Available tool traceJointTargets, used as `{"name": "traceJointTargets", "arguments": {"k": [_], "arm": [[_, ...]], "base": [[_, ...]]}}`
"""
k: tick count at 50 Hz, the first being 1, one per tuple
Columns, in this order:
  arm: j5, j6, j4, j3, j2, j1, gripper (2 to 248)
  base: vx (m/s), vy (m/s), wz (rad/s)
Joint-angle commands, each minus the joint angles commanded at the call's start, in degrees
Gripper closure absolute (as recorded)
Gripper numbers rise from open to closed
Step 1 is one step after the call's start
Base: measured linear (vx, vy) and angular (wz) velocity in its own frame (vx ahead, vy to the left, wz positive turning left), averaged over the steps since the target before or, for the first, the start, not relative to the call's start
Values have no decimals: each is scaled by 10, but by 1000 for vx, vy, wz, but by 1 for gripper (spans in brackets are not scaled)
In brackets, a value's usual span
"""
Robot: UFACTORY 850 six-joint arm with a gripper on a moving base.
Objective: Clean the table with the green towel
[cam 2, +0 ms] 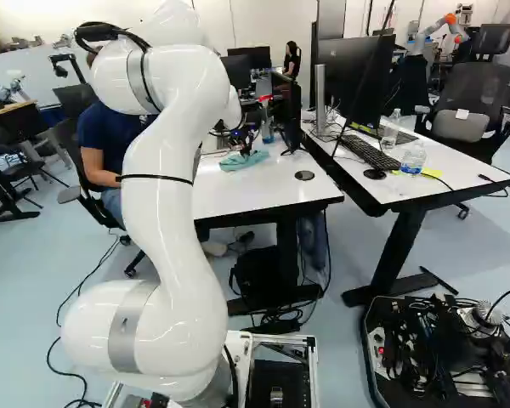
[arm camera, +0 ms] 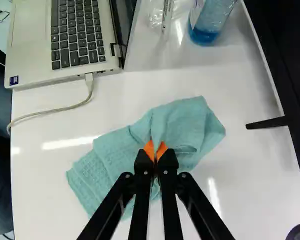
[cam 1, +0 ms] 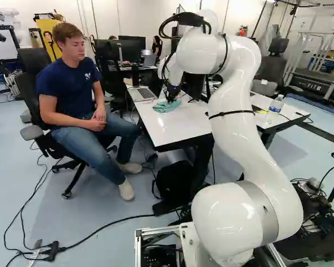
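Wrist view, tool (cam 2: 246, 150) pinching towel (arm camera: 187, 120), pads (arm camera: 149, 150) seemingly hidden in base views

In the wrist view, the capital letters "VIZIO" ran along the edge of the flat black screen (arm camera: 291, 100). At the right of the left base view, the dark panel of the grey-framed machine (cam 1: 308, 85) bore the letters "FIT", with further print too small to tell. The small blue sticker (arm camera: 14, 80) on the silver laptop (arm camera: 32, 45) and the blue label on the clear plastic water bottle (cam 2: 414, 158) carried print too small to read.
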Motion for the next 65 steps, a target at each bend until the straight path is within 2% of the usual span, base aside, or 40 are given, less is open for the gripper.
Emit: {"name": "traceJointTargets", "arguments": {"k": [65], "arm": [[0, 0, 0, 217, 160, 4, 225]], "base": [[0, 0, 0]]}}
